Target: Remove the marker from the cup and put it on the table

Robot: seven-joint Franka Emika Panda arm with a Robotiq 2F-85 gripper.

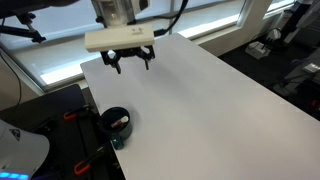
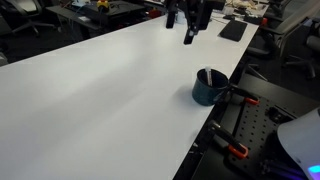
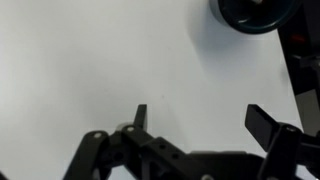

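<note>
The small dark cup (image 1: 117, 126) stands near the table's edge and shows in both exterior views (image 2: 208, 86). A marker with a red end (image 1: 118, 123) lies inside it. In the wrist view only part of the cup (image 3: 255, 14) shows at the top right, and the marker's light end is visible there. My gripper (image 1: 129, 57) hangs open and empty above the white table (image 1: 200, 110), well away from the cup. It also shows in an exterior view (image 2: 190, 22) and in the wrist view (image 3: 200, 120), fingers spread wide over bare tabletop.
A black frame with orange clamps (image 2: 245, 125) runs along the table's edge beside the cup. A dark flat pad (image 2: 233, 30) lies at the far end of the table. Office desks and windows surround the table.
</note>
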